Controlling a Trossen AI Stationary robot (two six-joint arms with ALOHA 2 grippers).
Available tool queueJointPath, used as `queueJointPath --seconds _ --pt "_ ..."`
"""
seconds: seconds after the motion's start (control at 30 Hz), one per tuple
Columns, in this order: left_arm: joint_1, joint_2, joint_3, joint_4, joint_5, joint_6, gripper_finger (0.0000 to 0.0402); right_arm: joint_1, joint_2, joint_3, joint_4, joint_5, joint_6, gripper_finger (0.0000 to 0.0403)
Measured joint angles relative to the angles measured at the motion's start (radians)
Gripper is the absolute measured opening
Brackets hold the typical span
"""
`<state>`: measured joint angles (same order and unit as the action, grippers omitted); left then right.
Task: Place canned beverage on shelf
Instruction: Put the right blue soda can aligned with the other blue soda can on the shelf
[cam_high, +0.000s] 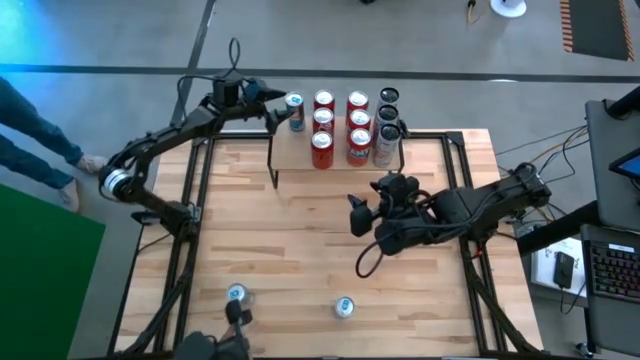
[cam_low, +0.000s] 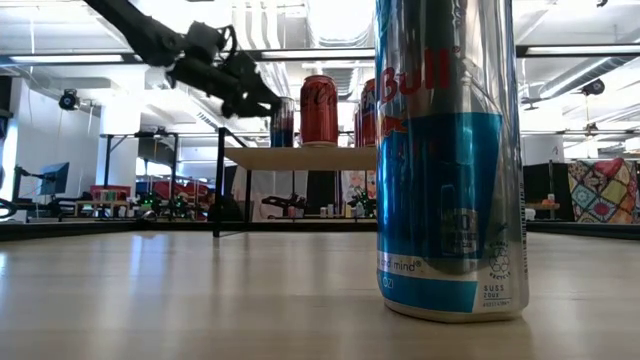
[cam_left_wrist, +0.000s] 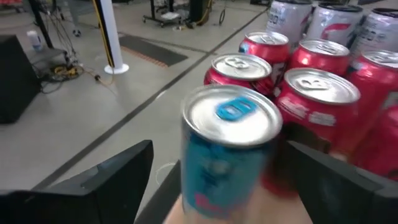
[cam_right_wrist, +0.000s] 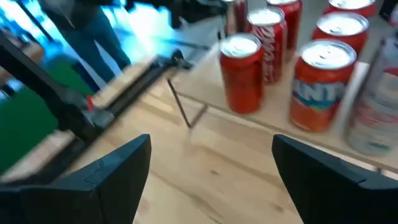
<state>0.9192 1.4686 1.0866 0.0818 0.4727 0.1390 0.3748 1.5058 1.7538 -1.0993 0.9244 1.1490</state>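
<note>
A blue canned beverage stands upright on its base at the left end of the shelf, next to several red cans and silver cans. My left gripper is open at that can, level with it. One finger stands on each side with a gap; it also shows in the low view. My right gripper is open and holds nothing. It hovers over the table, just on the near side of the shelf.
Two more blue cans stand near the table's near edge; one fills the low view. The shelf's right half is crowded with cans. A person's legs show beyond the table's left side. Black frame rails run along both table sides.
</note>
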Motion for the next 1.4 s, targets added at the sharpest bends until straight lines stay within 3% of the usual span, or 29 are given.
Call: queueJointPath --seconds 0.13,0.23,0.4,0.53,0.8,0.97,1.1,1.27,1.4 --pt "-0.002 -0.107 0.0 -0.143 -0.01 -0.01 0.0347 0.0 -0.011 0.0 -0.089 -0.08 0.019 0.0325" --pt "-0.028 -0.2 -0.001 -0.299 -0.073 -0.105 0.0346 0.003 -0.013 0.0 -0.095 -0.19 -0.002 0.0325" --pt "-0.151 -0.372 -0.022 -0.515 -0.158 -0.143 0.0336 0.052 0.012 -0.004 -0.101 -0.349 -0.095 0.0325" --pt "-0.319 -0.475 -0.038 -0.6 -0.336 -0.227 0.0331 0.06 0.026 -0.005 -0.1 -0.397 -0.168 0.0325" --pt "-0.712 -0.584 -0.094 -0.609 -0.695 -0.552 0.0331 0.059 0.039 -0.03 -0.075 -0.49 -0.233 0.0325" --pt "-0.987 -0.577 -0.108 -0.628 -0.937 -0.741 0.0331 0.065 0.047 -0.133 0.124 -0.643 -0.267 0.0325" --pt "-1.165 -0.543 -0.108 -0.63 -1.093 -0.824 0.0331 0.07 0.056 -0.236 0.345 -0.698 -0.238 0.0324" --pt "-1.264 -0.513 -0.108 -0.636 -1.111 -0.837 0.0331 0.068 0.091 -0.276 0.391 -0.685 -0.112 0.0324" --pt "-1.271 -0.528 -0.108 -0.635 -0.929 -0.788 0.0331 0.069 0.135 -0.261 0.359 -0.682 0.044 0.0324"
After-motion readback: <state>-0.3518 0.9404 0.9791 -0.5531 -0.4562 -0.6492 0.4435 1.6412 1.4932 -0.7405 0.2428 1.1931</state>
